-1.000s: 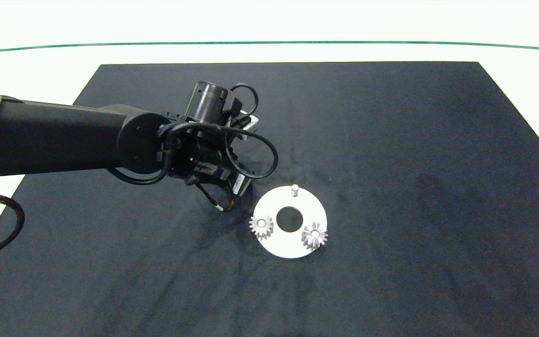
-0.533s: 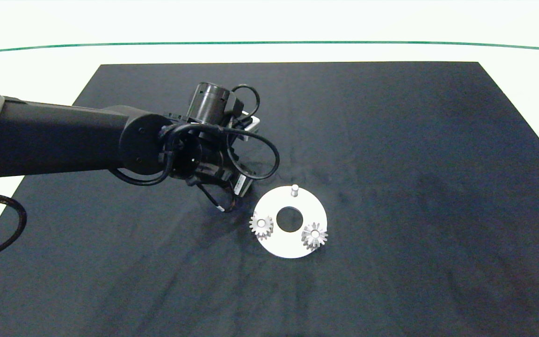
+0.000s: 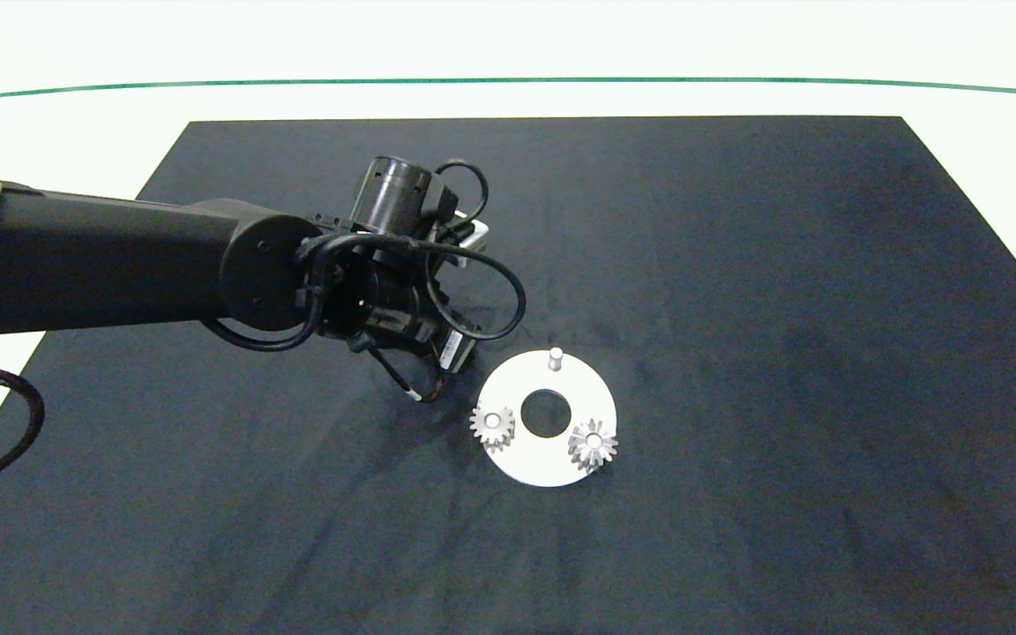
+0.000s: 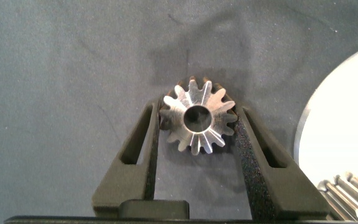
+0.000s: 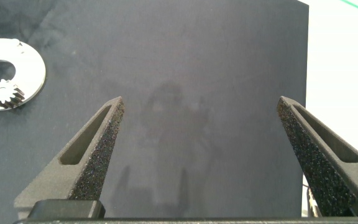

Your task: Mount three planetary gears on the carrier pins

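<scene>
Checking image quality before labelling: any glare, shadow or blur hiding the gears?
Head view: even light, two seated gears sharp on the white disc. Left wrist view: held gear crisp, bright sheen on its teeth. Right wrist view: faint shadow on the mat.

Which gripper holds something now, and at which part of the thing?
The left gripper holds the third planetary gear by its toothed rim, one finger at each side. The right gripper is open and holds nothing.

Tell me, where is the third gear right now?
The third gear sits between the left tool's fingers, just above the dark mat, beside the white disc's left edge; the head view hides it under the arm.
</scene>
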Tool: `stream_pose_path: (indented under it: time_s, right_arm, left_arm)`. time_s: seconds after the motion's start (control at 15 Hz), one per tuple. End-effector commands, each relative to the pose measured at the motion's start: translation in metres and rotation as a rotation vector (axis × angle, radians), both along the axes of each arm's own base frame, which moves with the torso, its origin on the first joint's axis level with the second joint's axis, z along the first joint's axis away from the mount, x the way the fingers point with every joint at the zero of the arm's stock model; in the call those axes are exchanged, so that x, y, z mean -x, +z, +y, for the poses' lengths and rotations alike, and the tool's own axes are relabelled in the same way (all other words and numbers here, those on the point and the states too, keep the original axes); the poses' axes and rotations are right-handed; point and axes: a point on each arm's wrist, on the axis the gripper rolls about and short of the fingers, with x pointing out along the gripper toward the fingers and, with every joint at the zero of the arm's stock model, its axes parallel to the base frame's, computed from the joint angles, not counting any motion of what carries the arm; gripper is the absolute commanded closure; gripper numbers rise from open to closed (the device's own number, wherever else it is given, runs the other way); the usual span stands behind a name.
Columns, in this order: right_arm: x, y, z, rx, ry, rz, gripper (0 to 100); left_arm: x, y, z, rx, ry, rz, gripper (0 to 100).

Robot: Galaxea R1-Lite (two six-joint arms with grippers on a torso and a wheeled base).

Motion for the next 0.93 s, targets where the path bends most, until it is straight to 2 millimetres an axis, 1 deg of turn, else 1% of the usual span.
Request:
stream_pose_path:
  time_s: [0.07, 0.2, 0.33, 0.4, 0.53, 0.6, 0.67, 0.73, 0.93]
  right_arm:
    - [0.000, 0.000, 0.000, 0.003, -0.001, 0.000, 0]
    - [0.000, 0.000, 0.000, 0.003, -0.001, 0.000, 0]
    - [0.002, 0.000, -0.001, 0.000, -0.001, -0.006, 0]
    - [0.003, 0.000, -0.001, -0.001, -0.001, -0.008, 0]
    - [0.003, 0.001, -0.001, -0.002, -0.001, -0.010, 0]
    - [0.003, 0.001, -0.001, -0.002, -0.001, -0.010, 0]
    - [0.003, 0.001, -0.002, -0.002, -0.001, -0.011, 0]
    - [0.004, 0.001, -0.002, -0.004, -0.003, -0.014, 0]
    - [0.005, 0.001, -0.002, 0.005, -0.002, -0.016, 0]
  left_arm:
    - [0.012, 0.021, 0.000, 0.028, -0.017, -0.049, 75]
    - [0.026, 0.034, -0.005, 0.045, -0.049, -0.072, 75]
    - [0.041, 0.040, -0.014, 0.047, -0.094, -0.070, 75]
    - [0.049, 0.041, -0.021, 0.049, -0.123, -0.070, 75]
    - [0.066, 0.046, -0.042, 0.063, -0.202, -0.085, 75]
    - [0.069, 0.047, -0.047, 0.066, -0.218, -0.089, 75]
    - [0.069, 0.046, -0.059, 0.068, -0.240, -0.096, 75]
    - [0.067, 0.044, -0.064, 0.063, -0.245, -0.095, 75]
    - [0.061, 0.037, -0.070, 0.038, -0.255, -0.085, 75]
